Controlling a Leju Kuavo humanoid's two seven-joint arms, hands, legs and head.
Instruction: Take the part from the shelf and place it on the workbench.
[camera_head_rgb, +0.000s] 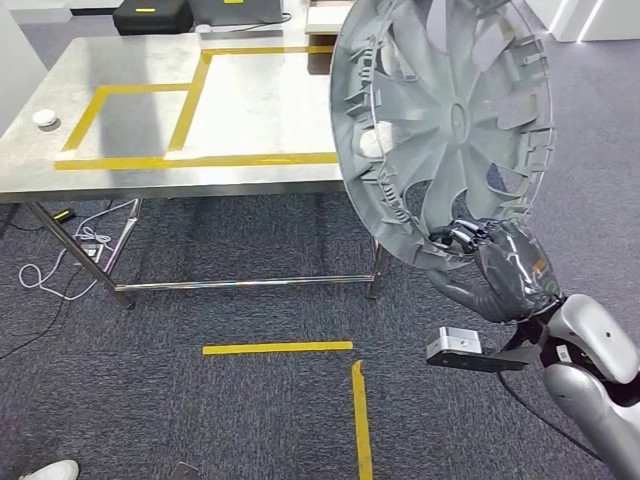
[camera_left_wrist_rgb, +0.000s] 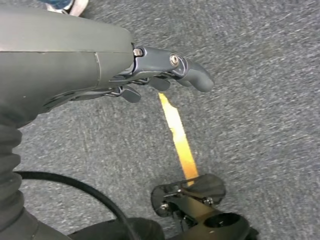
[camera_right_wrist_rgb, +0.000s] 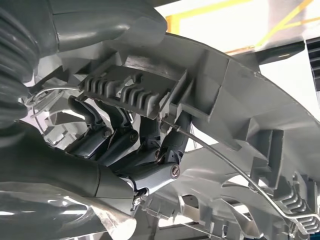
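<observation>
The right robot hand (camera_head_rgb: 507, 268) grips the wheel cover (camera_head_rgb: 445, 125) by its lower rim, upright off the bench's (camera_head_rgb: 249, 110) right edge. It should be tilted flat before lowering. The left robot hand (camera_left_wrist_rgb: 158, 75) hangs empty, fingers loosely apart.

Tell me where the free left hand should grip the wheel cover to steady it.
Grip the wheel cover at its outer rim on the table-facing edge, coming from the robot's left. The right hand holds only the bottom rim, so the upright disc is likely unsteady. The left hand hangs open. Openings between spokes let fingers hook the rim.
</observation>
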